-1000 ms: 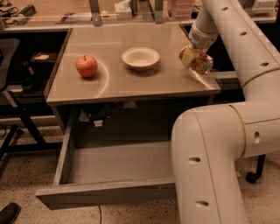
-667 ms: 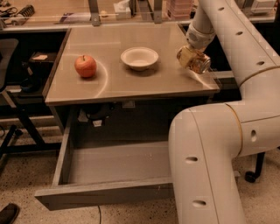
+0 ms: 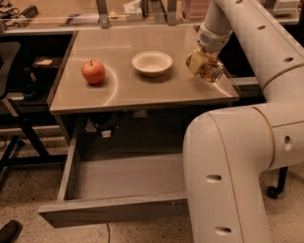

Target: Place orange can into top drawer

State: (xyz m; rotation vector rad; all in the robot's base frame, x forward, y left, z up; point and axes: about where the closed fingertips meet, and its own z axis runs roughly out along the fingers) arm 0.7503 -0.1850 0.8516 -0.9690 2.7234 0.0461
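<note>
Nearest, the robot arm's (image 3: 228, 175) bulky white link fills the lower right and hides the right end of the top drawer (image 3: 114, 210).

- Top drawer: pulled fully out below the tabletop (image 3: 142, 92). Plain grey front panel faces the camera. The part of the interior in view holds no objects.
- Floor: speckled. A dark shoe tip (image 3: 9, 230) sits at the lower left corner and a black caster (image 3: 272, 191) at the right, behind the arm.
- Tabletop, left: red apple (image 3: 93, 71), upright, well apart from the other items.
- Tabletop, centre: shallow white bowl (image 3: 152, 63), between the apple and the gripper, touching neither.
- Tabletop, right edge: the gripper (image 3: 202, 60) reaches down from the arm's upper link. Its fingers are closed around the orange can (image 3: 211, 71).
- Orange can: tilted, with one silver end pointing down and to the right, over the right side of the tabletop near its front corner. Cannot tell whether it touches the surface. It is not in the drawer.
- Far side: a rail with metal uprights (image 3: 102, 12) runs along the tabletop's rear edge, with blurred clutter behind it.
</note>
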